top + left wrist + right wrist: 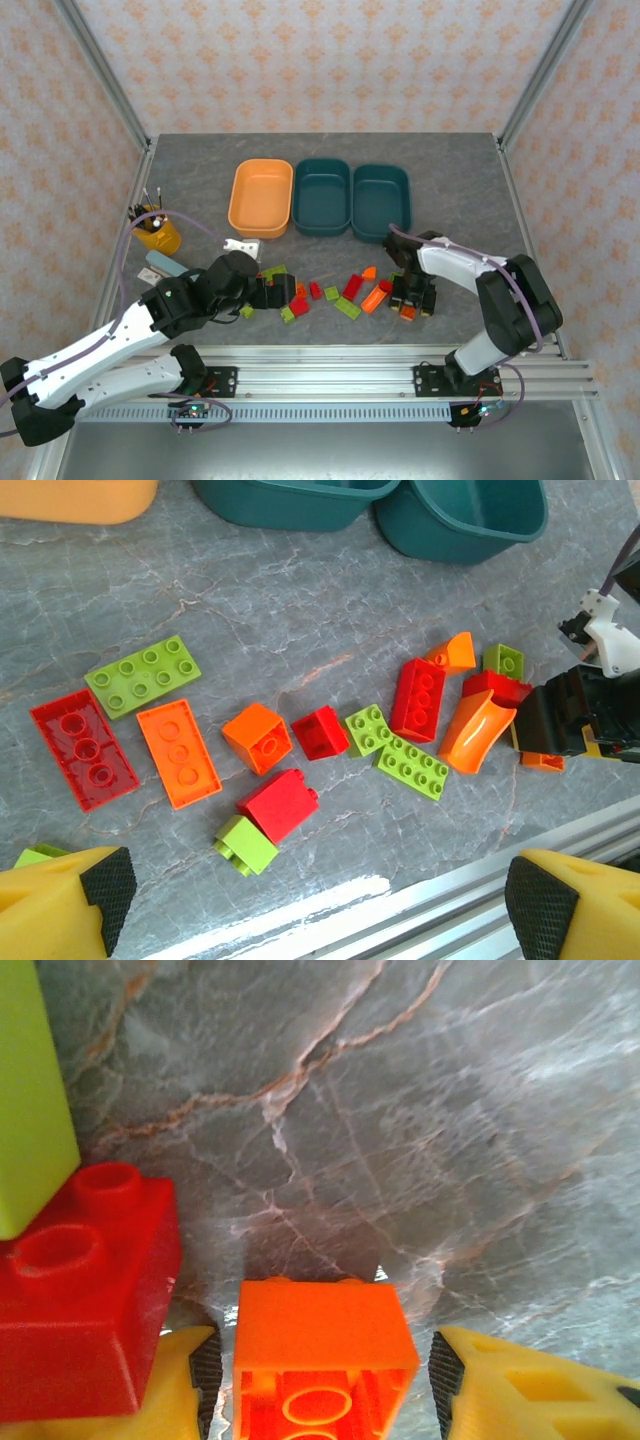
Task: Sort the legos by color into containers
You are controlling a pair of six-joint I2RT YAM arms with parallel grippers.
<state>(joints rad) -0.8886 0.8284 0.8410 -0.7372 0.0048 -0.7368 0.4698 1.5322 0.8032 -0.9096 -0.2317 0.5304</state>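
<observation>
Red, orange and lime legos (330, 295) lie scattered at the table's near middle. Behind them stand the containers: a light orange tray (262, 197) and two dark teal trays (322, 197) (381, 202), all three with bare floors. My left gripper (315, 890) hovers open above a red brick (280, 804) and a small green brick (245, 844), touching neither. My right gripper (320, 1380) is down at the table, straddling an orange brick (325, 1345) lying on its side. A narrow gap shows between each pad and the brick. A red brick (80, 1300) and a green brick (30, 1100) sit just to its left.
A yellow cup of tools (158, 230) stands at the left, with a white piece (240, 247) and a pale blue block (165, 265) near it. The metal rail (330, 378) runs along the near edge. Bare table lies between the bricks and the trays.
</observation>
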